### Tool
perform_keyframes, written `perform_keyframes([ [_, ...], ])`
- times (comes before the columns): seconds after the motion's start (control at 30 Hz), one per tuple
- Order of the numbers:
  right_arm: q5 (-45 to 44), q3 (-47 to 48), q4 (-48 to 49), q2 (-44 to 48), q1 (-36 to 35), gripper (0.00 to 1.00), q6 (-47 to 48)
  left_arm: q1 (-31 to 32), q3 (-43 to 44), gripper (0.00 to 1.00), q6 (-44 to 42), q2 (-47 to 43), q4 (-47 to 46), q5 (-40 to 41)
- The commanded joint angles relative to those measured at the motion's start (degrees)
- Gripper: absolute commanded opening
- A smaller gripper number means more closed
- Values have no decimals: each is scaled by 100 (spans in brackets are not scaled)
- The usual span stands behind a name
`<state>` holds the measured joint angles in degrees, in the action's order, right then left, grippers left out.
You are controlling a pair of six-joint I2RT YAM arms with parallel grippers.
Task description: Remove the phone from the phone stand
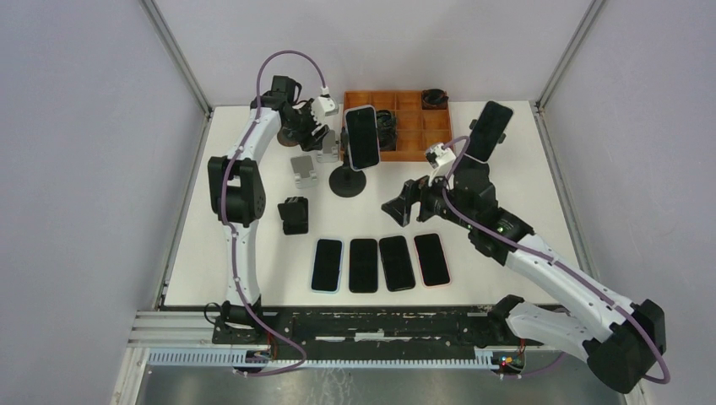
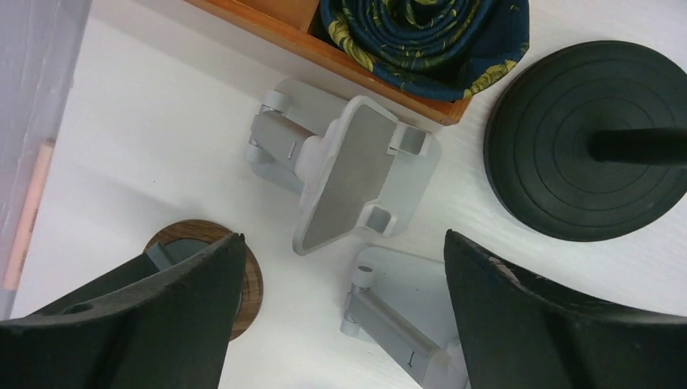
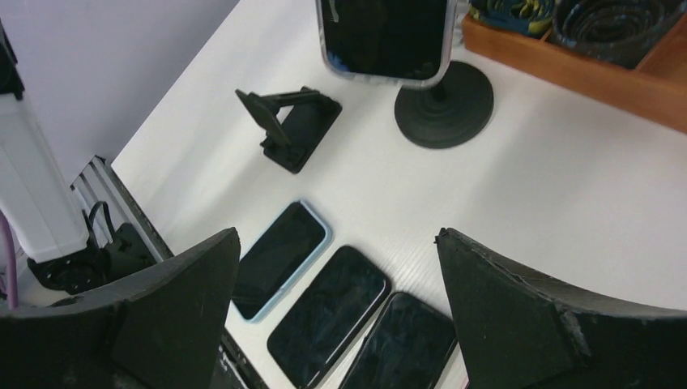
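A phone with a pale case [image 1: 361,135] stands upright on a black round-base stand [image 1: 347,181] at the table's back middle; it also shows in the right wrist view [image 3: 385,36] with its base [image 3: 444,105]. A second dark phone [image 1: 490,131] is propped at the back right. My left gripper [image 1: 311,135] is open and empty above two silver folding stands [image 2: 348,174], left of the black base [image 2: 591,138]. My right gripper [image 1: 404,202] is open and empty, high over the table just right of the black stand, above the row of flat phones [image 3: 328,316].
Several phones lie flat in a row near the front [image 1: 364,264], the leftmost in a light blue case [image 3: 279,259]. A black folding stand [image 1: 294,214] stands at the left. An orange compartment tray [image 1: 405,122] with rolled cloth [image 2: 421,32] sits at the back. A wood-rimmed round stand [image 2: 202,275] lies under my left finger.
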<state>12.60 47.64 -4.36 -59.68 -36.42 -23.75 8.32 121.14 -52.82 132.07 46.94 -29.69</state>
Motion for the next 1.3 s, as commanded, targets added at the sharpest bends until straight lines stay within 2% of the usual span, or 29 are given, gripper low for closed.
perform_keyframes([
  [0.0,472,760,850,-817,348,98,186,12,-168,99,137,-654,-407,-11],
  [0.23,1401,1860,1355,-2144,1117,98,248,-52,-1002,100,215,-2022,-96,-729],
  [0.33,2115,2425,1447,-2710,1347,98,257,-99,-1206,100,67,-2386,435,-999],
  [0.53,2994,3360,1365,-3629,1517,98,516,-207,-1414,100,-235,-2874,1729,-1500],
  [0.67,3487,4026,1232,-4289,1547,98,443,-216,-1843,100,-314,-3282,2077,-1763],
  [0.8,3987,3818,2238,-4467,1437,98,-209,-216,-2233,100,-60,-3650,2109,-1920],
  [0.87,3978,3756,2259,-4439,1326,98,-143,-216,-2393,100,31,-3797,2102,-1978],
  [0.97,3940,3632,2297,-4371,1216,88,-155,-216,-2648,100,191,-3996,1958,-2014],
  [1.2,3624,3335,2572,-4029,1204,41,-446,-200,-3060,100,957,-4242,1410,-2000],
  [1.27,3523,3252,2577,-3905,1211,31,-447,-186,-3127,100,1111,-4304,1366,-2012],
])
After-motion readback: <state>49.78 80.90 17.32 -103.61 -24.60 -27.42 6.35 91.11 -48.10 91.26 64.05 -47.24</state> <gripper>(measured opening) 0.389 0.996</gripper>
